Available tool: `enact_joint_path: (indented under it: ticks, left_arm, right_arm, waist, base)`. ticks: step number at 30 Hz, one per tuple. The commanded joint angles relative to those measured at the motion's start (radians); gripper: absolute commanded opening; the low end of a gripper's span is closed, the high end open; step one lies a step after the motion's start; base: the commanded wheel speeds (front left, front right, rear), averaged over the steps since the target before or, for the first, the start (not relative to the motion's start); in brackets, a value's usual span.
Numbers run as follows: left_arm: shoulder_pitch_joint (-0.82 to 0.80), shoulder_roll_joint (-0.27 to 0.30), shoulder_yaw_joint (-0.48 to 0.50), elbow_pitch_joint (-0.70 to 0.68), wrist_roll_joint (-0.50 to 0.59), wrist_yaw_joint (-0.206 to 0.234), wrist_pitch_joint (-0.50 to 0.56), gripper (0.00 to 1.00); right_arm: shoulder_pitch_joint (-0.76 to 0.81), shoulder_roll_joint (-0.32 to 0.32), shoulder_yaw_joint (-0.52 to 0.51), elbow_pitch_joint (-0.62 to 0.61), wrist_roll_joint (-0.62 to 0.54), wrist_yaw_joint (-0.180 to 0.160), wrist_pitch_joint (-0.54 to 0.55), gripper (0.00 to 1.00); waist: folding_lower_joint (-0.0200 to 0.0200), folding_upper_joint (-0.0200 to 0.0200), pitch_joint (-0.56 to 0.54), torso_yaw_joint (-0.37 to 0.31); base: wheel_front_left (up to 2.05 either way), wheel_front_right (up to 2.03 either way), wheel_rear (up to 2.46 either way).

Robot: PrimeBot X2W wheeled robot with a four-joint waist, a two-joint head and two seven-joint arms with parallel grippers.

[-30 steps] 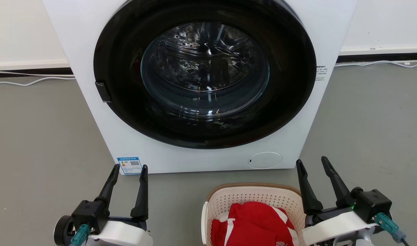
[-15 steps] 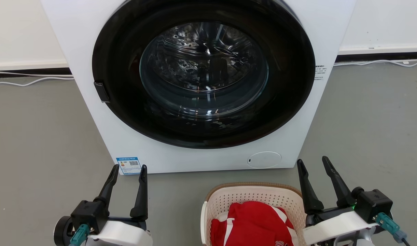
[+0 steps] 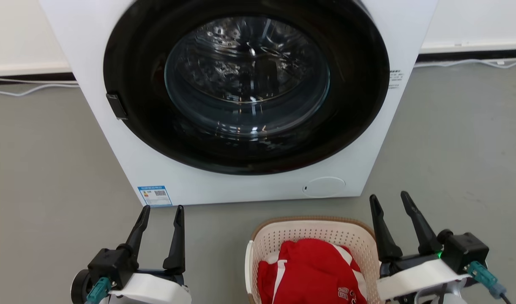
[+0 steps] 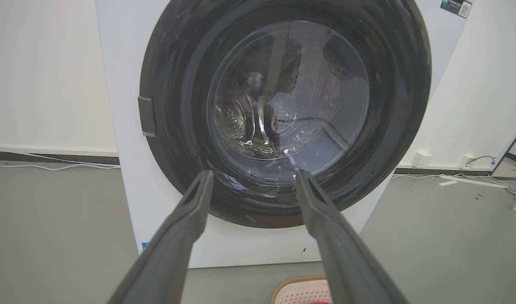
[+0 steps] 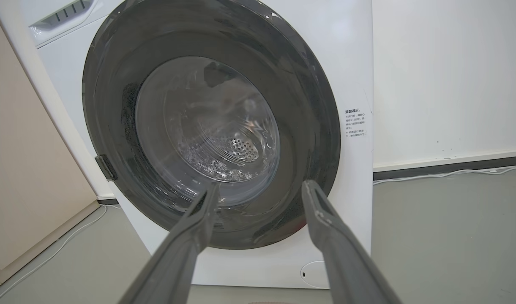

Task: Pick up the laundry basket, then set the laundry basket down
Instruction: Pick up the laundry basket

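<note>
Grey floor (image 3: 50, 169) carries the laundry basket (image 3: 308, 240), low and right of centre in the head view, just before the washer (image 3: 224, 190). Its red garment (image 3: 308, 270) bears white numerals I cannot read. The washer wears a blue QR label (image 3: 154, 195) and a side sticker (image 5: 355, 122) of Chinese print. The right gripper (image 3: 389, 195), beside the basket, and the left gripper (image 3: 162, 207) stand spread and empty. Since a second ago the camera and both grippers have dipped slightly; the basket has not moved.

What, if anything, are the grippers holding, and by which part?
Nothing. The left gripper and right gripper are open and empty; the cream-white perforated plastic laundry basket is in neither.
</note>
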Motion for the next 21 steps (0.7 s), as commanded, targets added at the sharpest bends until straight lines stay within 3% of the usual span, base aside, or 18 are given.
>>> enact_joint_path:
  ticks: [1, 11, 21]
  left_arm:
    - [-0.047, 0.009, 0.025, -0.021, -0.007, 0.006, -0.006, 1.0]
    - [-0.122, 0.009, 0.003, 0.041, -0.035, 0.001, -0.006, 1.0]
    - [-0.261, 0.009, -0.02, 0.239, -0.127, -0.014, -0.006, 1.0]
  right_arm:
    - [-0.062, 0.0, 0.019, -0.038, 0.008, 0.007, -0.014, 1.0]
    - [-0.094, 0.0, 0.01, -0.057, 0.014, 0.007, -0.014, 1.0]
    - [-0.14, -0.005, -0.011, -0.08, 0.033, 0.007, -0.014, 1.0]
  waist:
    - [0.0, 0.0, 0.016, -0.003]
    - [0.0, 0.0, 0.128, -0.023]
    - [0.0, 0.0, 0.264, -0.068]
  base:
    - [0.0, 0.0, 0.0]
    - [0.0, 0.0, 0.0]
    - [0.0, 0.0, 0.0]
